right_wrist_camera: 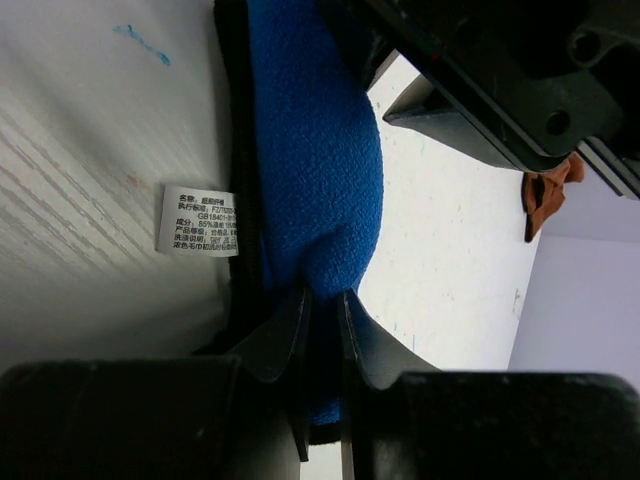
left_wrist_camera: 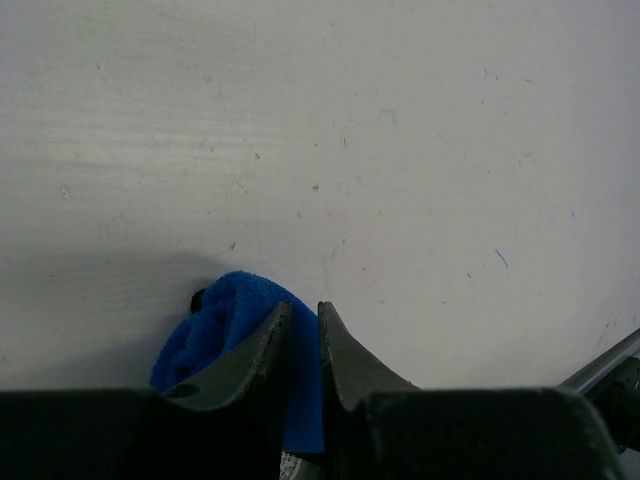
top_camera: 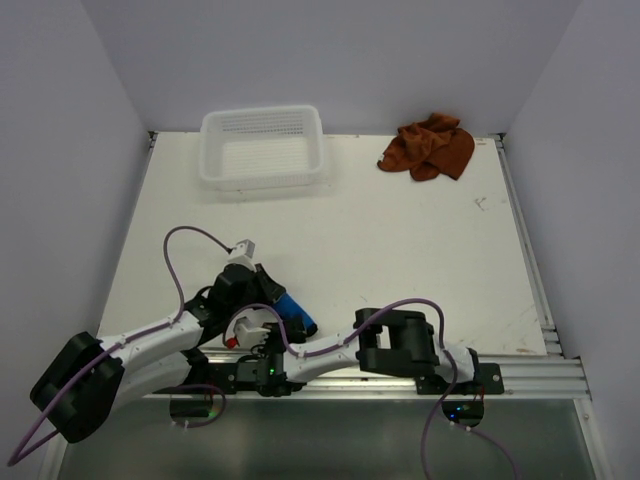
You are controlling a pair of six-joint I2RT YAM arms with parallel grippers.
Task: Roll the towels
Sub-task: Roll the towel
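The bright blue towel (top_camera: pixel 295 312) lies bunched in a tight roll near the table's front edge, between both arms. My left gripper (left_wrist_camera: pixel 304 310) is shut on the blue towel (left_wrist_camera: pixel 228 318), cloth pinched between its fingers. My right gripper (right_wrist_camera: pixel 322 296) is shut on the other end of the same blue towel (right_wrist_camera: pixel 315 160), whose white care label (right_wrist_camera: pixel 197 221) shows. The rust-brown towel (top_camera: pixel 430 147) lies crumpled at the far right of the table, away from both grippers; a corner of it shows in the right wrist view (right_wrist_camera: pixel 545 195).
A white mesh basket (top_camera: pixel 262 148) stands at the back left of the table. White walls close in the table on three sides. A metal rail (top_camera: pixel 530 375) runs along the front edge at the arm bases.
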